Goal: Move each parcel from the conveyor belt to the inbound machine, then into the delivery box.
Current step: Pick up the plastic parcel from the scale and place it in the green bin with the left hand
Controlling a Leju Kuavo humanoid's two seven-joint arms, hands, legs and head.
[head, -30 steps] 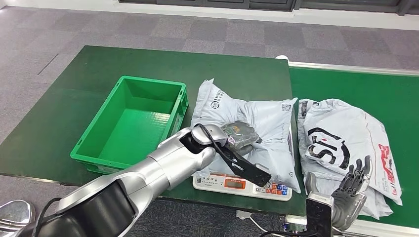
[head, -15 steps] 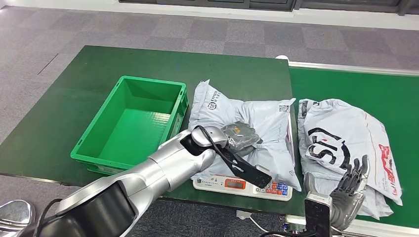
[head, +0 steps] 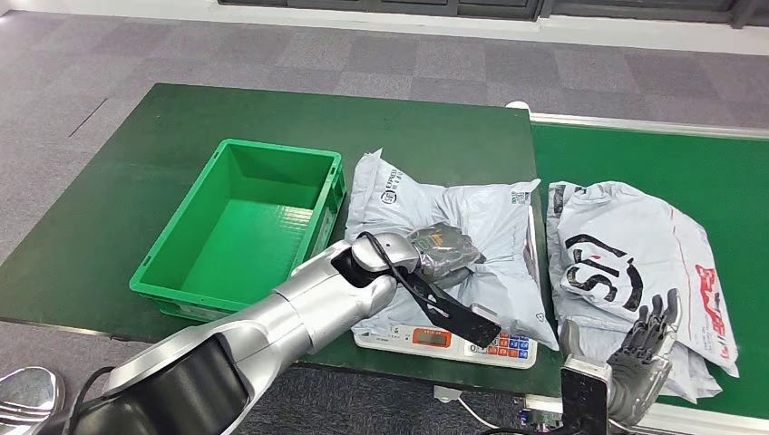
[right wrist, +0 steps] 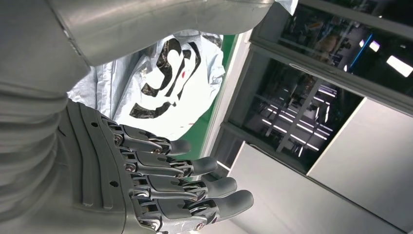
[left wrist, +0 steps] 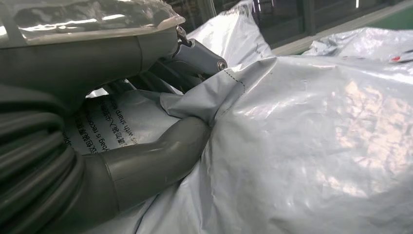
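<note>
My left hand (head: 442, 247) rests on top of the grey parcel (head: 481, 236), which lies across the inbound machine (head: 444, 340), a white scale whose display and coloured keys stick out from under the parcel's near edge. In my left wrist view my thumb (left wrist: 160, 158) and the darker fingers (left wrist: 195, 51) above it pinch a fold of the parcel's grey film between them, so this hand holds the parcel. The green delivery box (head: 240, 227) stands just beside the parcel, on its left side on the dark green table (head: 136, 154). My right hand (head: 639, 349) hovers low at the near edge of the conveyor belt (head: 635, 154), fingers spread apart and holding nothing, just in front of a second parcel (head: 626, 249), white with large black lettering, which lies on the belt to the right of the scale
</note>
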